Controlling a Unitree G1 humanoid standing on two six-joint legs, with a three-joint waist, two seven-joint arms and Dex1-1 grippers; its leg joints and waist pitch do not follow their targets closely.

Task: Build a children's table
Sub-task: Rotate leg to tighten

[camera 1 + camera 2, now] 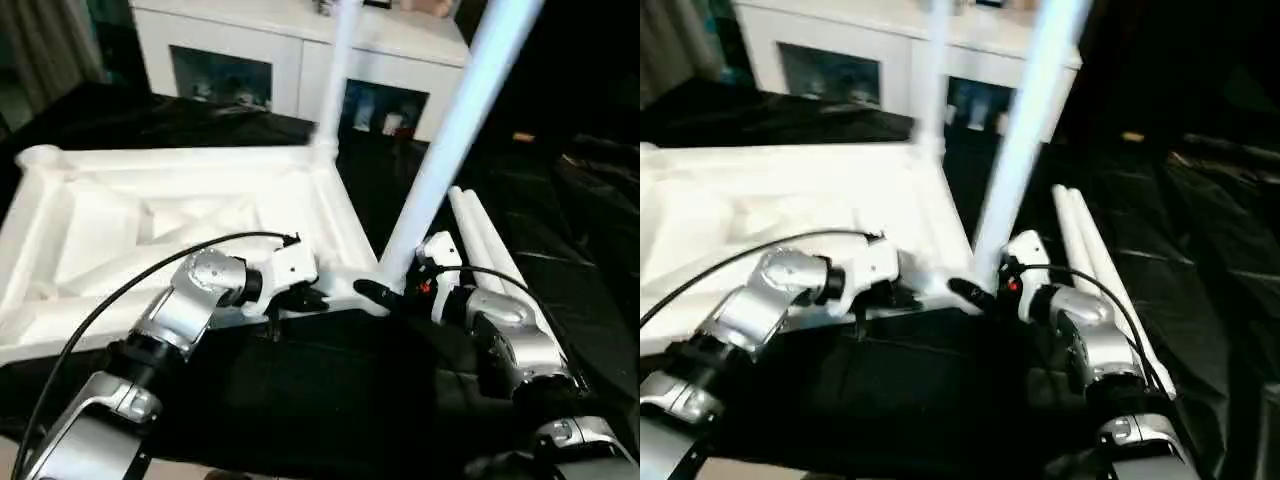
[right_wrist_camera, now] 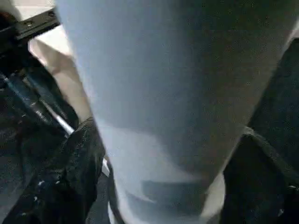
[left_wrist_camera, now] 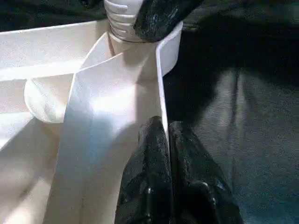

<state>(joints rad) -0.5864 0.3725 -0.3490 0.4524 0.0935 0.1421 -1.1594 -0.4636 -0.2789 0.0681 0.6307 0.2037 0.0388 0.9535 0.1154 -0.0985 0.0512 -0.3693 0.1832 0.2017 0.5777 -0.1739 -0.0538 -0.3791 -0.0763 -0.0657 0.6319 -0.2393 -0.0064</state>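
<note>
We see the upturned tabletop [image 1: 170, 215] on a black cloth [image 1: 330, 390]. Our left gripper [image 3: 167, 140] is clenched on its rim. Our right gripper [image 1: 385, 293] straddles the near leg [image 1: 455, 135], fingers spread beside it; contact is unclear. The leg's top is cut off. A white cabinet [image 1: 300, 55] stands behind.

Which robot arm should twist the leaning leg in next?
Probably the right one. Its right claw already sits around the bottom of the leaning leg at the corner socket. The left claw is shut on the tabletop rim, steadying it.
</note>
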